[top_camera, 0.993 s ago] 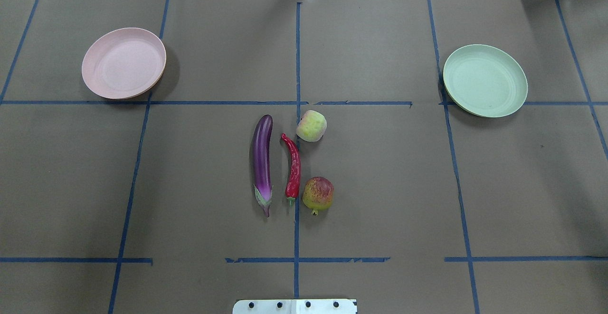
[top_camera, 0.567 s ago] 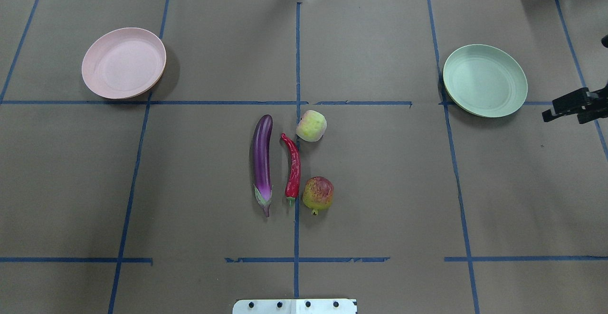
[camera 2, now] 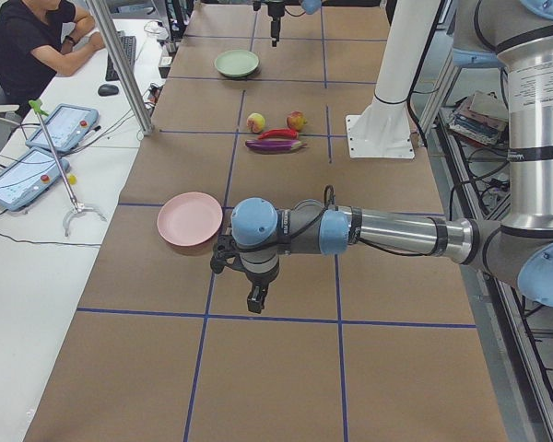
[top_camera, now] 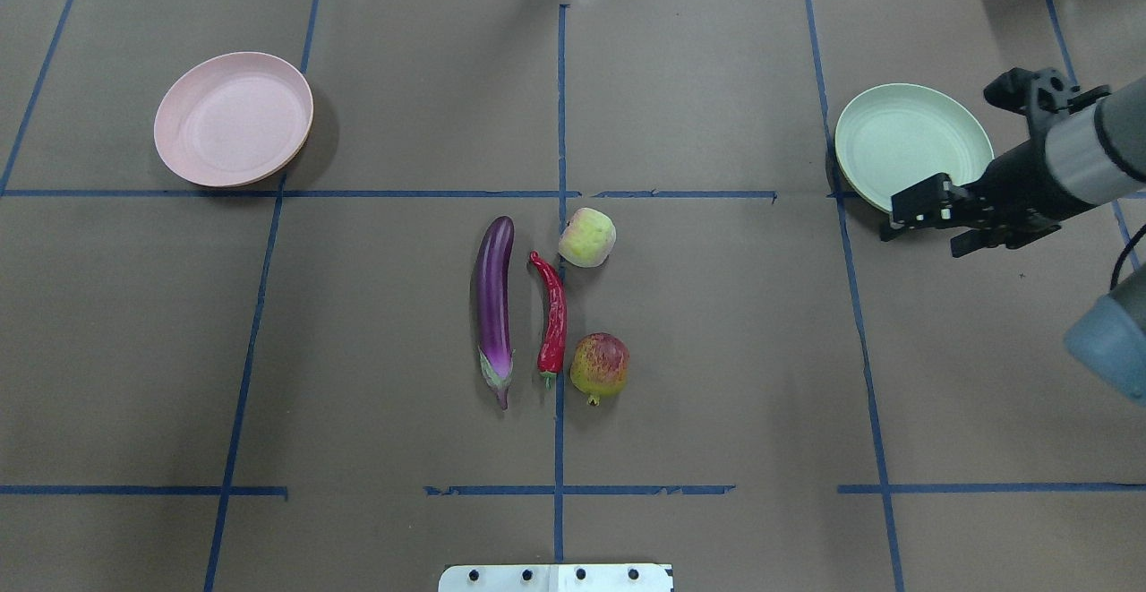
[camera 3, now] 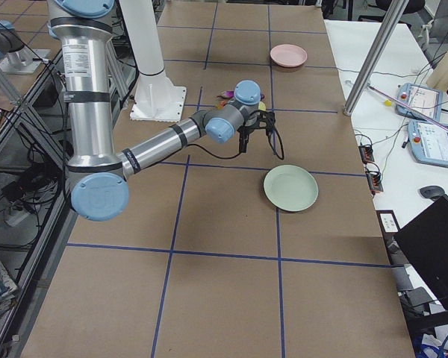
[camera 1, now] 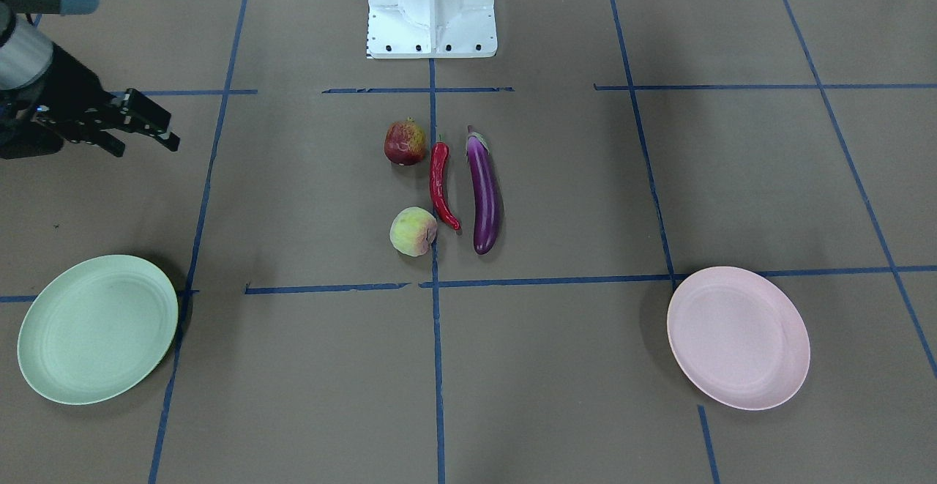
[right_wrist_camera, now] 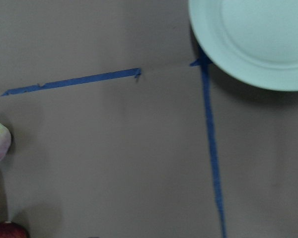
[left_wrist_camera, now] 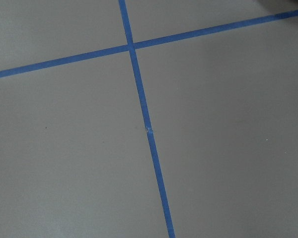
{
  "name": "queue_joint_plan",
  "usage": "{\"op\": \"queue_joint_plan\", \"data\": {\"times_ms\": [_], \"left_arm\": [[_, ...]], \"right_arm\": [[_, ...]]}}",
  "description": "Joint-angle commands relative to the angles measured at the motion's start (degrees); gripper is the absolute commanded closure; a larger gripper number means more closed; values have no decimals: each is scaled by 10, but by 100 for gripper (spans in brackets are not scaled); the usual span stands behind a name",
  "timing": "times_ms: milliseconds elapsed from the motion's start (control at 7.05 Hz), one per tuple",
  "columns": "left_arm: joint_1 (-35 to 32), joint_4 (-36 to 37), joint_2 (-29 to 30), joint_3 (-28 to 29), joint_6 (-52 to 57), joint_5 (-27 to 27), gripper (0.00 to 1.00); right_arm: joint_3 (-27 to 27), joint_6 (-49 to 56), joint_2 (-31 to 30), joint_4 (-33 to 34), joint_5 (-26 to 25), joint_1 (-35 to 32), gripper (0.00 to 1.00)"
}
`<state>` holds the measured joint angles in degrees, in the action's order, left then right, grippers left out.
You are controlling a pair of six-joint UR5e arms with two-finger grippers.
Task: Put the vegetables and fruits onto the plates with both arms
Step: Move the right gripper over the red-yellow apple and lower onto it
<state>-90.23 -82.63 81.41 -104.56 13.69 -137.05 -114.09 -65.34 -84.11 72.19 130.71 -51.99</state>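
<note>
The purple eggplant [top_camera: 494,305], red chili [top_camera: 553,314], pale peach [top_camera: 587,236] and dark red-yellow pomegranate [top_camera: 600,364] lie close together at the table's middle. The pink plate [top_camera: 233,119] sits far left and the mint green plate [top_camera: 904,144] far right; both hold nothing. My right gripper [top_camera: 891,223] is open and holds nothing. It hovers at the green plate's near left edge, well right of the produce. My left gripper [camera 2: 255,299] shows only in the exterior left view, near the pink plate [camera 2: 190,219]; it is open.
The white base block [top_camera: 555,577] stands at the table's near edge. Blue tape lines [top_camera: 560,108] cross the brown table cover. An operator [camera 2: 37,46] and tablets [camera 2: 60,124] are at a side desk beyond the table's far edge.
My right arm has come in from the right edge of the overhead view and moved left to the green plate's near edge. The produce and plates have not moved.
</note>
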Motion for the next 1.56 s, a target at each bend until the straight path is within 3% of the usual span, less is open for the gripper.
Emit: {"op": "queue_joint_plan", "data": {"times_ms": [0,142,425,709,993,1418], "left_arm": [[0,-10,0,8,0,1,0],[0,-10,0,5,0,1,0],[0,-10,0,5,0,1,0],[0,-10,0,10,0,1,0],[0,-10,0,10,0,1,0],[0,-10,-1,10,-1,0,0]], "right_arm": [[-1,-174,86,7,-101,139,0],[4,-222,126,31,-159,190,0],[27,-241,244,194,-247,259,0],[80,-265,285,194,-280,283,0],[98,-265,295,192,-316,302,0],[156,-271,308,193,-322,329,0]]}}
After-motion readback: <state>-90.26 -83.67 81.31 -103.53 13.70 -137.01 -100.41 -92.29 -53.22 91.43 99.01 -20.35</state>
